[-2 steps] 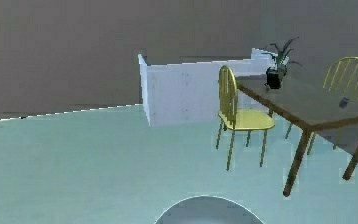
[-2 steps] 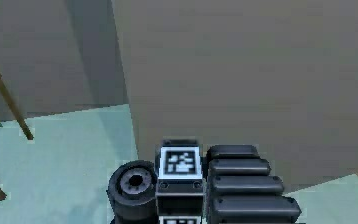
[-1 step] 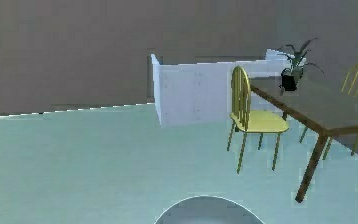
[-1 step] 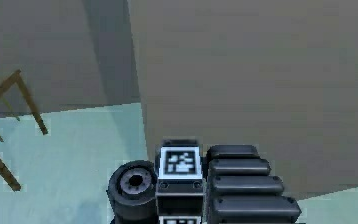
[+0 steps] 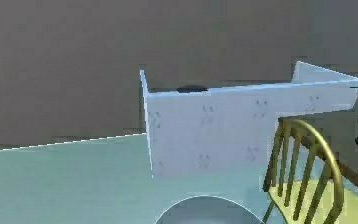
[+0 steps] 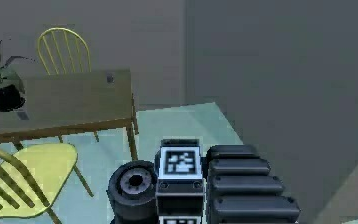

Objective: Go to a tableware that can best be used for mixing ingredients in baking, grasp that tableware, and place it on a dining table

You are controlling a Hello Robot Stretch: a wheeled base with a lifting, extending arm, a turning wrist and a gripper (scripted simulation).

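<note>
In the forward view a pale unit (image 5: 237, 120) with a faint pattern on its straight front and raised walls at both ends stands across the teal floor (image 5: 67, 180), with a grey wall (image 5: 67, 60) behind it. On its top, near the left corner, lies a low dark thing (image 5: 192, 88) — too small to say whether it is a mixing bowl. A spindle-back chair (image 5: 305, 170), yellow, stands just in front of the pale unit's right part. A grey rounded shape (image 5: 207, 211) sits at the bottom edge; I cannot tell what it is.

In the arm side view a wooden tabletop (image 6: 67, 100) fills the left. It carries a potted plant (image 6: 4, 88) at its left end, a small dark object (image 6: 109, 77) near its far right corner and a small pale object (image 6: 24, 115) by its near edge. A far chair (image 6: 65, 48) stands behind it and a near chair (image 6: 27, 175) in front, both yellow.

The arm (image 6: 249, 190) lies along the bottom edge, with a white marker square (image 6: 182, 163) beside it and a round grey joint to the left — its far end cannot be made out. I cannot tell whether the claw is released, clenched or grasping anything.
</note>
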